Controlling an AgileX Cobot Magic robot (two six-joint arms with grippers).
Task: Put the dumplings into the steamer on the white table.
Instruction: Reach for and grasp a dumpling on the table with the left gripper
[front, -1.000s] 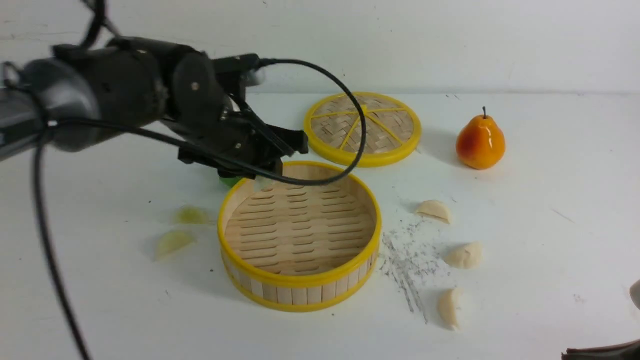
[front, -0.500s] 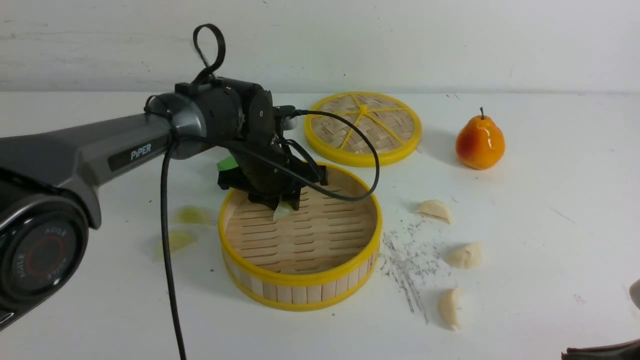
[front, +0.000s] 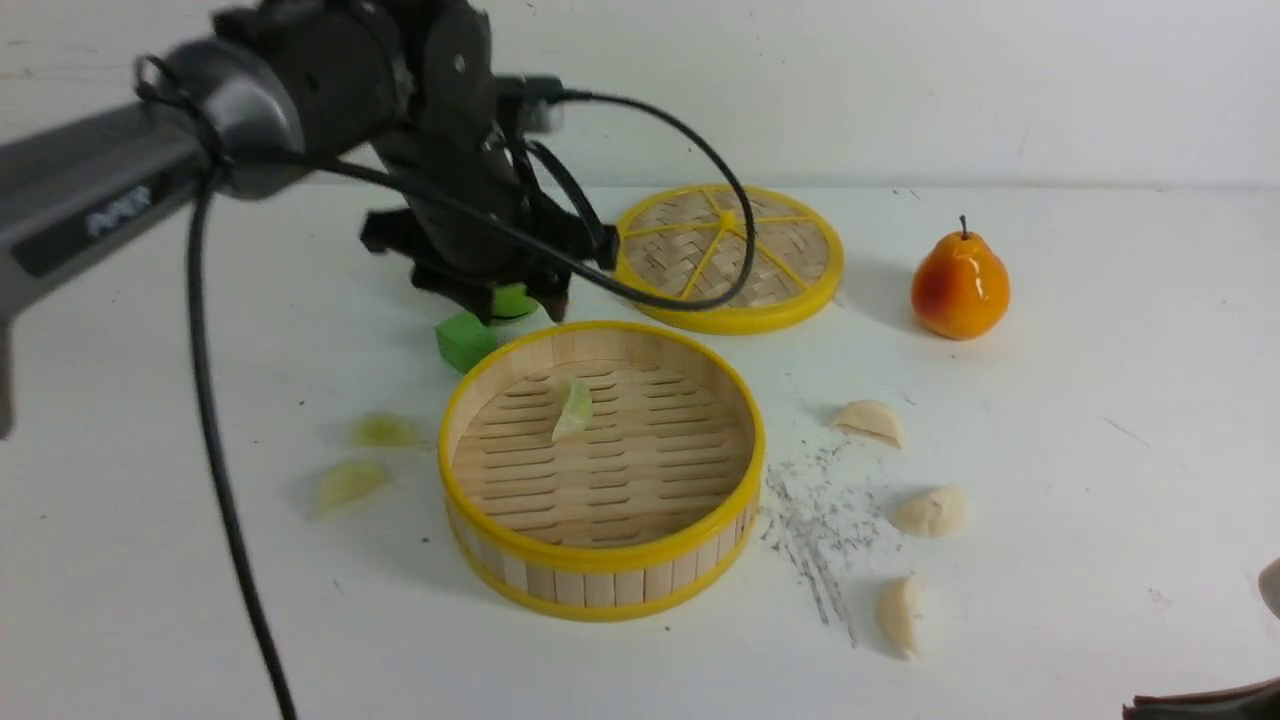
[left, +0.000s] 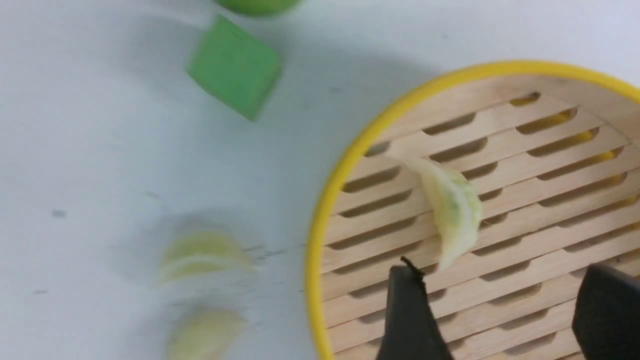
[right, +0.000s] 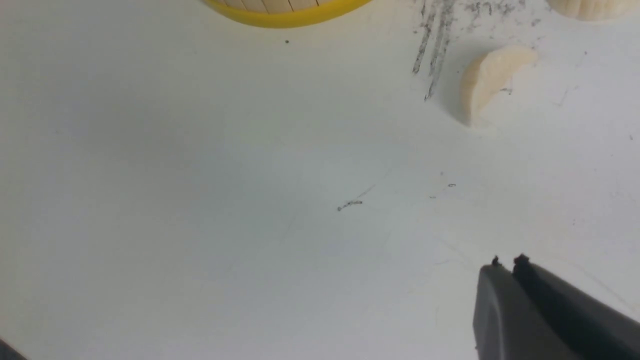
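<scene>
Dumplings (front: 385, 431), two yellow-green, lie at the steamer's (front: 600, 556) nine o'clock.
Left gripper (left: 502, 315), jaws apart and empty, is nearer; right gripper (right: 507, 263) closed.

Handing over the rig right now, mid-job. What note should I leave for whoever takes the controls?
Left claw: open, empty, over the steamer.
Right claw: shut, empty, over the white table.
Done: one yellow-green dumpling lies in the steamer.
To do: two yellow-green dumplings on the table at the steamer's left; three cream-white dumplings at its right. Five to go.
</scene>
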